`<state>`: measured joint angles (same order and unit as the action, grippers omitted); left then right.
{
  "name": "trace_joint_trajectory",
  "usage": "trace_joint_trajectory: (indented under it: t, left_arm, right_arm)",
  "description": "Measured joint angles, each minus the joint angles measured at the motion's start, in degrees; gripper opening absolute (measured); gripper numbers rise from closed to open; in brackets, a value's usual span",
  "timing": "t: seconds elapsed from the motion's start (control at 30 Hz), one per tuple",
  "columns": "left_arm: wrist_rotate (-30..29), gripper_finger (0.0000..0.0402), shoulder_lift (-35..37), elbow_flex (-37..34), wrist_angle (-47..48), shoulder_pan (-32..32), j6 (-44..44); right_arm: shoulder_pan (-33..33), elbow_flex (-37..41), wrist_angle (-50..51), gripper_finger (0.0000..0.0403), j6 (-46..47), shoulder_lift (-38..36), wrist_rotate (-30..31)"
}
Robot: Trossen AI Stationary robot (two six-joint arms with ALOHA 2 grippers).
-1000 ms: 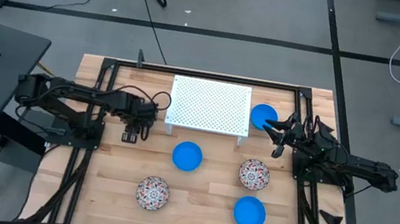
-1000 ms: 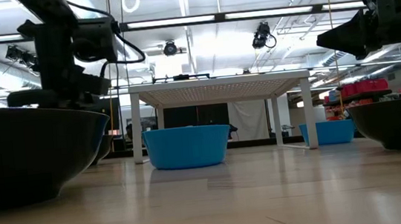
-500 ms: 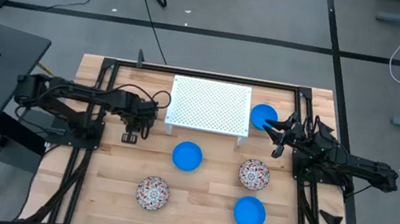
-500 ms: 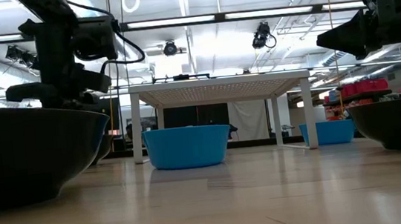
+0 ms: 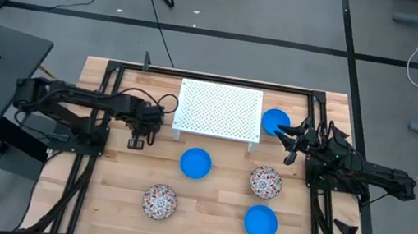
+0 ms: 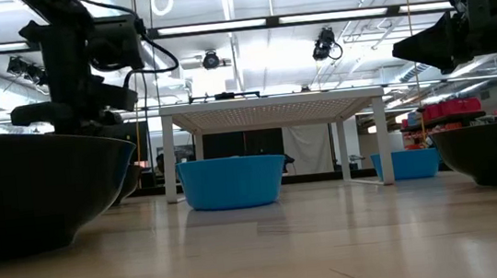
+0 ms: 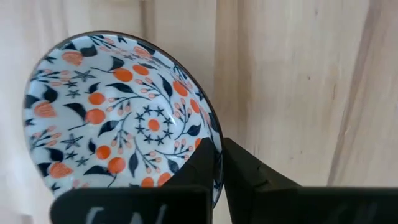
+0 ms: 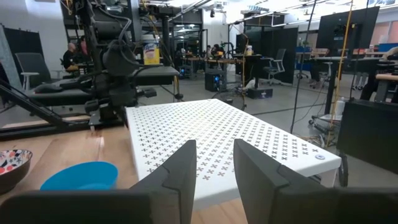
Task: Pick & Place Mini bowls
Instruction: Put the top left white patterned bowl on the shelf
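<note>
The left gripper (image 7: 217,163), at the left end of the white perforated rack (image 5: 219,110), has its jaws pressed together on the rim of a white floral-patterned mini bowl (image 7: 118,118), just above the pale wooden surface (image 5: 212,209). The right gripper (image 8: 214,163) hangs beside the rack's right end, jaws spread and holding nothing.

Nothing rests on the rack, so I judge the placing barely begun. Three plain bright blue mini bowls (image 5: 195,163) and two more patterned ones (image 5: 159,201) lie scattered on the surface.

Beyond lies a grey floor with cables, desks and seated people.
</note>
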<state>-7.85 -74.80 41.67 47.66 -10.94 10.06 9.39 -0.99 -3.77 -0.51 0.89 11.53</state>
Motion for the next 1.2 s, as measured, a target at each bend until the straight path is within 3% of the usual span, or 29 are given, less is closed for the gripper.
trace_joint_trajectory:
  t: [0.57,0.8,1.2]
  left_arm:
    - [-2.2,0.0012,7.1,0.2,2.2,2.0,-4.7]
    - [-5.3,0.0012,7.4,4.5,6.8,2.2,-4.3]
    - [-5.5,0.0012,7.4,13.7,16.5,2.2,-2.8]
  right_arm:
    - [0.0,0.0,0.0,0.011,0.0,0.0,0.0]
    - [0.0,0.0,0.0,0.011,0.0,0.0,0.0]
    - [0.0,0.0,0.0,0.011,0.0,0.0,0.0]
